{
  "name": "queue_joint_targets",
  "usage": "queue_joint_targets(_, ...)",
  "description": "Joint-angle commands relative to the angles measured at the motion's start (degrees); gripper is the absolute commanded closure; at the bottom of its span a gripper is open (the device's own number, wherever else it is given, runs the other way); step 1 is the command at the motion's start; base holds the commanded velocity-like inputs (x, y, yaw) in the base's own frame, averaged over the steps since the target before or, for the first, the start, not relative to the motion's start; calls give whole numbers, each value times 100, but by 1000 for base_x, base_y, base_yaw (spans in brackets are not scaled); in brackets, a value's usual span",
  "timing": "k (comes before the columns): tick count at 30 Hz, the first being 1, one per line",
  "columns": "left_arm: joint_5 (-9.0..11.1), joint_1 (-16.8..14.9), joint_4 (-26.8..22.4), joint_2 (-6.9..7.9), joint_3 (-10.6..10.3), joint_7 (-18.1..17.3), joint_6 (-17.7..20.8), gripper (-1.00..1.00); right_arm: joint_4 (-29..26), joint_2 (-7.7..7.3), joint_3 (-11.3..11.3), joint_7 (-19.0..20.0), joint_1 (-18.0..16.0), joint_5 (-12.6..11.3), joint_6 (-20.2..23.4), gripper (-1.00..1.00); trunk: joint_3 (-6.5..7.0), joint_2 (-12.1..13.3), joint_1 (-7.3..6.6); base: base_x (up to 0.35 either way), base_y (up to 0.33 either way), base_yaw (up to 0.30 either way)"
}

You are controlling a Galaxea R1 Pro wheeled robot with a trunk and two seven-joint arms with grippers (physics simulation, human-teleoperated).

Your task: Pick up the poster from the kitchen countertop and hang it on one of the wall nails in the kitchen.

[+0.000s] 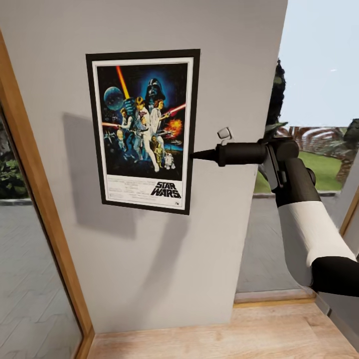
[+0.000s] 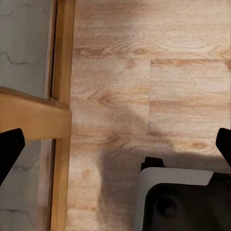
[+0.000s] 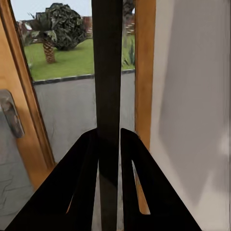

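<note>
gripping the poster point(image 1: 144, 130) by its right edge, the right gripper point(image 1: 195, 155) holds it a little way in front of the grey wall point(image 1: 224, 60) in the head view. left wrist view: left gripper point(image 2: 115, 149) fingers spread wide above the wooden floor point(image 2: 144, 72). right wrist view: fingers point(image 3: 86, 183) pinch the poster's dark edge point(image 3: 107, 72).

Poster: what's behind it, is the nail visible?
Behind the poster is the plain grey wall; its shadow falls on the wall to the left. No nail can be seen: the frame covers that spot. The right gripper is shut on the poster's right edge.
</note>
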Motion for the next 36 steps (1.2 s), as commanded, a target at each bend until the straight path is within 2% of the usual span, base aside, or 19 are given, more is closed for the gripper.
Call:
queue_joint_targets(1,3,0,2,-1,11,-5,-15,-100,1,-3,7,27,-3,-8,78,100,-2,-3,5,285,131,0)
queue_joint_targets(16,3,0,3,-1,11,-5,-15,-100,-1,-3,7,25,-3,-8,79,100,-2,-3,5,296,134,0)
queue_joint_targets(30,3,0,2,-1,11,-5,-15,-100,-78,-3,7,25,-3,-8,86,100,-2,-3,5,53,18,0)
queue_joint_targets(36,3,0,3,-1,12,-5,-15,-100,-86,-4,5,25,-3,-8,87,100,-2,-3,5,233,0,0)
